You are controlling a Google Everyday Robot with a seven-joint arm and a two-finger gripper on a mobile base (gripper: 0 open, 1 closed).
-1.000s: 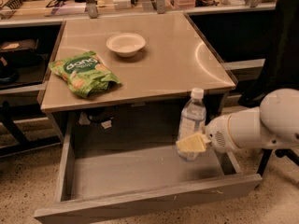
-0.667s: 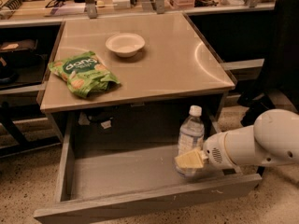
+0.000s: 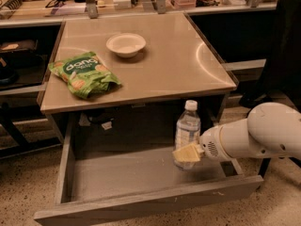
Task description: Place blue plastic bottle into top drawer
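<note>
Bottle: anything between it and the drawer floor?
Nothing visible. The bottle is upright inside the open drawer, right side, with the pincer closed on its lower part. Whether its base touches the floor, I cannot tell.

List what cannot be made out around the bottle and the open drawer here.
- Camera view: the base of the blue plastic bottle, over the top drawer: the gripper holding it covers it, so floor contact is unclear.
- Camera view: the bottle's label text, too small to read.
- Camera view: the drawer's back, dark under the table.
- Camera view: the rest of the arm, cut off by the right edge.
</note>
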